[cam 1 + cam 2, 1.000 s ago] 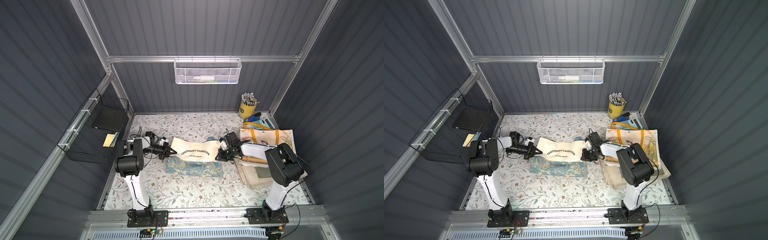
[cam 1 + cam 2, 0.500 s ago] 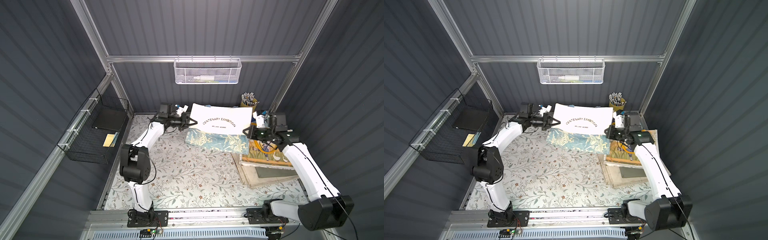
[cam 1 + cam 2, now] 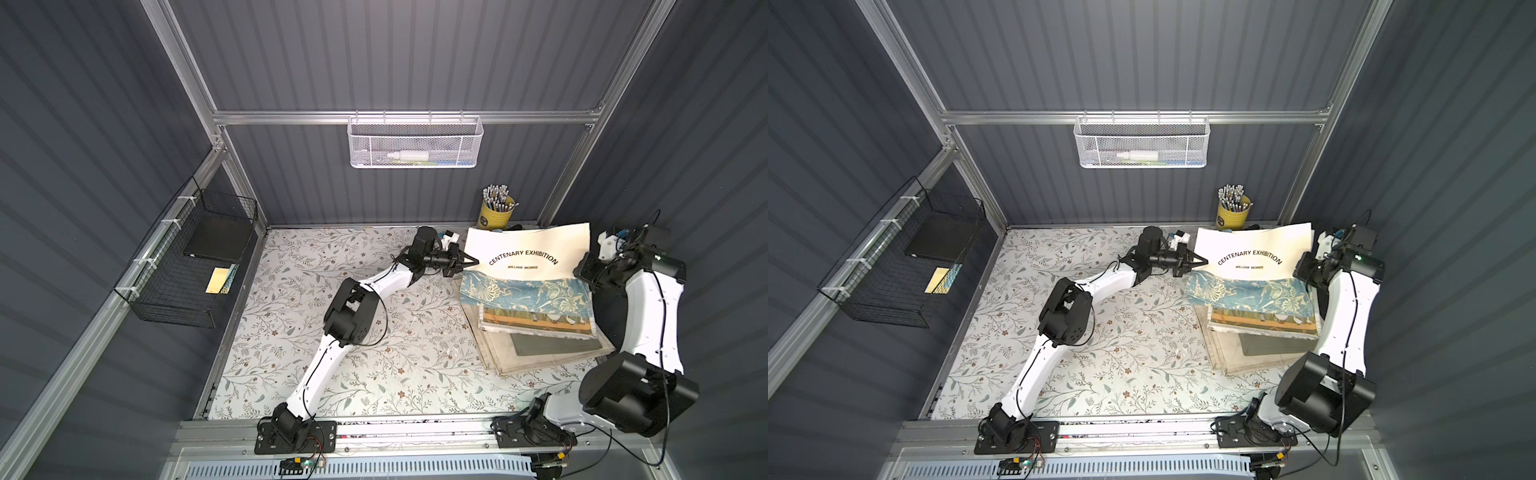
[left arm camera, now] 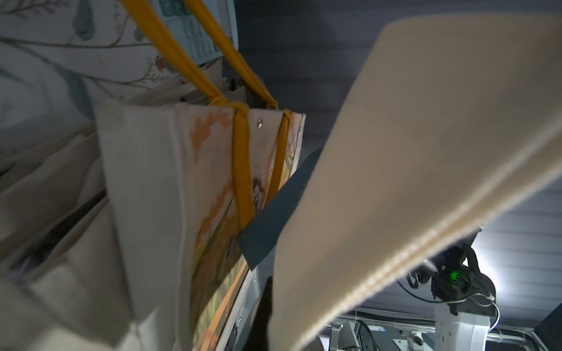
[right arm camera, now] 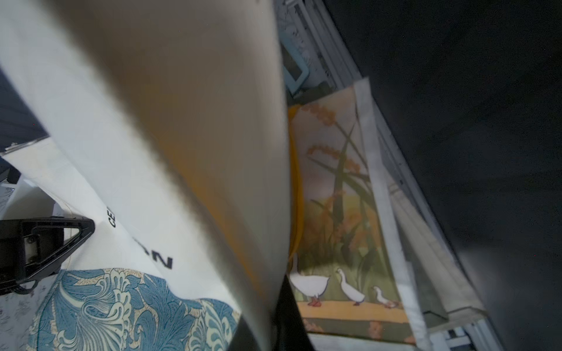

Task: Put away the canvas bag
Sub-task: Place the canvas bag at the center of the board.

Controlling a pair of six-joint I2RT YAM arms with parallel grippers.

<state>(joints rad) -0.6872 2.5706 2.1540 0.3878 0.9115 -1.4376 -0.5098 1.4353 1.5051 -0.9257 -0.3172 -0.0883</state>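
Observation:
The canvas bag is cream with black "CENTENARY EXHIBITION" lettering and a blue floral lower band. It hangs spread out over the stack of folded bags at the table's right side. My left gripper is shut on the bag's left edge. My right gripper is shut on its right edge. In the left wrist view the cream cloth runs from a dark finger. In the right wrist view the cloth fills the frame beside a dark finger.
The stack's top bag has yellow handles and a geese print. A yellow pencil cup stands at the back, behind the held bag. A white mesh basket hangs on the back wall, a black wire basket on the left wall.
Both arms lifted the bag off the middle of the table, carried it up and back, then right. It now hangs over the stack. Both grips stayed shut.

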